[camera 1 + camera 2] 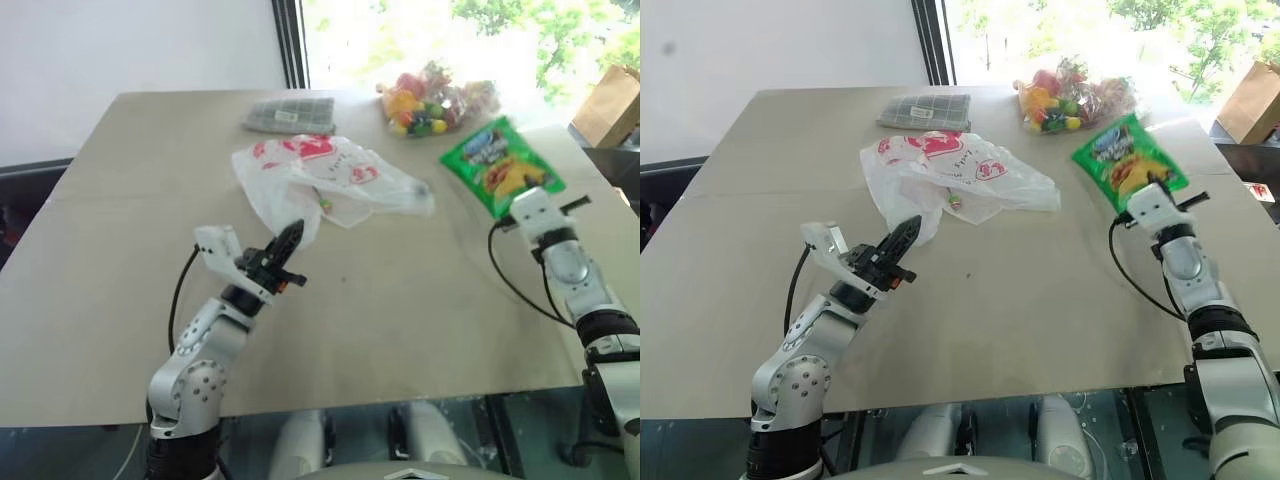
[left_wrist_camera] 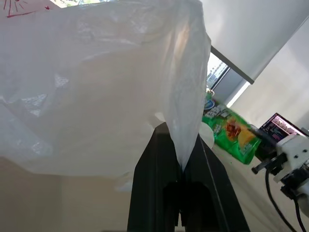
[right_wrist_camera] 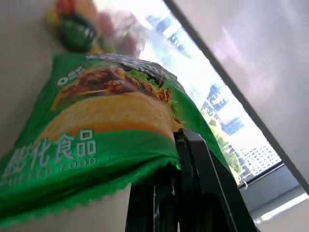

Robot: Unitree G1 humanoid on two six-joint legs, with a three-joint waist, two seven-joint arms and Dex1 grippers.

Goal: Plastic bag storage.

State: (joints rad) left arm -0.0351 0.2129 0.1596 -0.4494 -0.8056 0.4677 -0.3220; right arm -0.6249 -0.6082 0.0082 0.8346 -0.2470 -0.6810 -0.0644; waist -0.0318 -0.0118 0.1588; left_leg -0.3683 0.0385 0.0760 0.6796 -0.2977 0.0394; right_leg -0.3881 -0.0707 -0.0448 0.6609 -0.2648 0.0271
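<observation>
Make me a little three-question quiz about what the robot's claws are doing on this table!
1. True or false: the left claw is shut on the plastic bag.
2. What does the right claw grip?
A. bag of colourful sweets
B. green snack packet
C. grey checked pouch
3. Fill in: the bag of colourful sweets lies at the table's ___ edge, by the window.

Key: 1 true; 2 B; 3 far.
</observation>
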